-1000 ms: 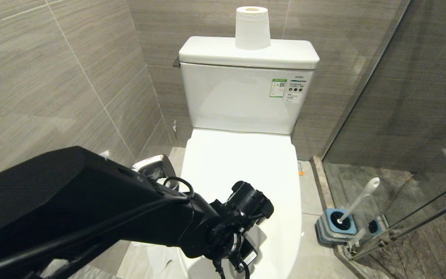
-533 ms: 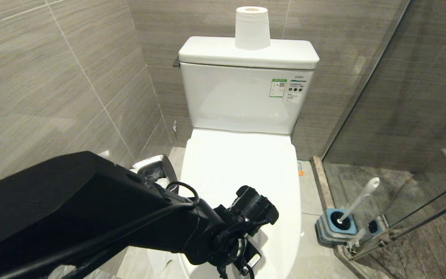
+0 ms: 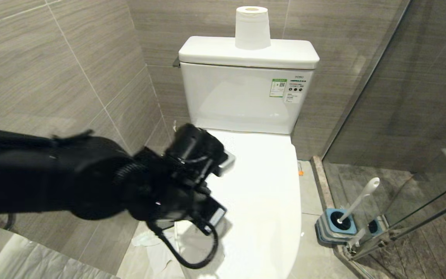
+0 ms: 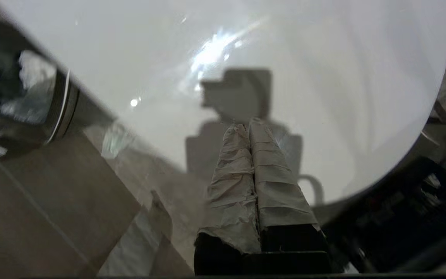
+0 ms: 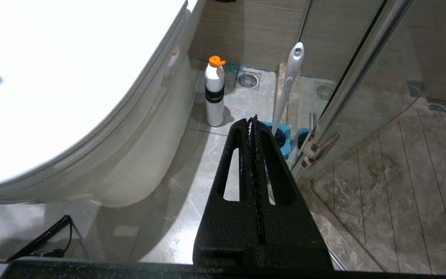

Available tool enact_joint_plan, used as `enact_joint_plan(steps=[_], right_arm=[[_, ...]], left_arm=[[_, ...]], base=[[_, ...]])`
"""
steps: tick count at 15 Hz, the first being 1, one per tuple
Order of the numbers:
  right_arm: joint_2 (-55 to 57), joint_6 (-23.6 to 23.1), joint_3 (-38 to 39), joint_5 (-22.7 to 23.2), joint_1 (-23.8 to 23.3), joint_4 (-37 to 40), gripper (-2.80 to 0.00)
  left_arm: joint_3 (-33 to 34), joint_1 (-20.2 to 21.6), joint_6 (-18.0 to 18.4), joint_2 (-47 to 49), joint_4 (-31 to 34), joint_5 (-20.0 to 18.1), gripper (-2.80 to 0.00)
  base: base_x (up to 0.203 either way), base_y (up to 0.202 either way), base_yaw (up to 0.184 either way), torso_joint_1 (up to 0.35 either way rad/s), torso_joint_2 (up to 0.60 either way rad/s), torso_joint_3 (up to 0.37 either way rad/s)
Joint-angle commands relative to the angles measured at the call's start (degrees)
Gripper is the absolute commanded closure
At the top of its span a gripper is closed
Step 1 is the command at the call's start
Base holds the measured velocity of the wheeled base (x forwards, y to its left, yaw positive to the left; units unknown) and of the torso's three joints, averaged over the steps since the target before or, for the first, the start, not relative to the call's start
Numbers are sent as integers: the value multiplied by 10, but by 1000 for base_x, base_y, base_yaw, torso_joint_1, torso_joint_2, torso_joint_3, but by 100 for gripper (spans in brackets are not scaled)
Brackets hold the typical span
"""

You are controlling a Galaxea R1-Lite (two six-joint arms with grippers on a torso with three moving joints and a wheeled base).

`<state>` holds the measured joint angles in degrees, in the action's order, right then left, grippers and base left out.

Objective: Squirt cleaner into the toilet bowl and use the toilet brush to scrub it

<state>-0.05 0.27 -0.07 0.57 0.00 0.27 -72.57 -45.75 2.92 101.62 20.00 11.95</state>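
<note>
The left tool, closed and empty, has swung up from the lid's front edge to hover over the still-closed toilet bowl. The toilet brush waits in its holder.

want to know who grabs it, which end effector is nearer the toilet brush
Right. The right end effector hangs shut beside the toilet brush; the left end effector is shut over the toilet lid.

Marble-tiled floor carries the toilet, a white bottle with an orange cap beside it, and the blue brush holder by the glass.
</note>
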Motion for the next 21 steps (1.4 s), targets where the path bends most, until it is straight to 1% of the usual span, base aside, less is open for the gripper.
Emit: enact_joint_plan(steps=[1, 2, 3, 4, 5, 7, 9, 11, 12, 13, 15, 17, 18, 19, 21], right_arm=[[0, 0, 0, 0, 0, 0, 0], [0, 0, 1, 0, 0, 0, 0], [0, 0, 0, 0, 0, 0, 0], [0, 0, 0, 0, 0, 0, 0], [0, 0, 0, 0, 0, 0, 0], [0, 0, 0, 0, 0, 0, 0], [0, 0, 0, 0, 0, 0, 0], [0, 0, 0, 0, 0, 0, 0], [0, 0, 0, 0, 0, 0, 0], [0, 0, 0, 0, 0, 0, 0], [0, 0, 0, 0, 0, 0, 0], [0, 0, 0, 0, 0, 0, 0], [0, 0, 0, 0, 0, 0, 0], [0, 0, 0, 0, 0, 0, 0], [0, 0, 0, 0, 0, 0, 0]], left_arm=[[2, 107, 1, -160, 153, -51, 0], [4, 161, 1, -199, 203, -75, 0], [7, 204, 1, -235, 236, -95, 0], [11, 233, -1, -268, 257, -113, 0], [13, 252, -2, -296, 269, -126, 0], [14, 263, -4, -335, 275, -130, 0], [12, 253, -1, -367, 255, -114, 0], [13, 247, -2, -381, 200, -76, 0], [13, 247, -1, -385, 160, -60, 0], [12, 247, 0, -389, 109, -34, 0], [2, 251, 4, -398, -6, 34, 0], [-12, 270, 10, -413, -109, 84, 0], [-13, 287, 19, -423, -147, 97, 0], [-12, 304, 29, -443, -167, 102, 0], [3, 328, 43, -487, -177, 99, 0]], base=[[0, 0, 0, 0, 0, 0], [0, 0, 0, 0, 0, 0], [0, 0, 0, 0, 0, 0], [0, 0, 0, 0, 0, 0], [0, 0, 0, 0, 0, 0], [0, 0, 0, 0, 0, 0], [0, 0, 0, 0, 0, 0], [0, 0, 0, 0, 0, 0], [0, 0, 0, 0, 0, 0], [0, 0, 0, 0, 0, 0], [0, 0, 0, 0, 0, 0], [0, 0, 0, 0, 0, 0], [0, 0, 0, 0, 0, 0], [0, 0, 0, 0, 0, 0], [0, 0, 0, 0, 0, 0]])
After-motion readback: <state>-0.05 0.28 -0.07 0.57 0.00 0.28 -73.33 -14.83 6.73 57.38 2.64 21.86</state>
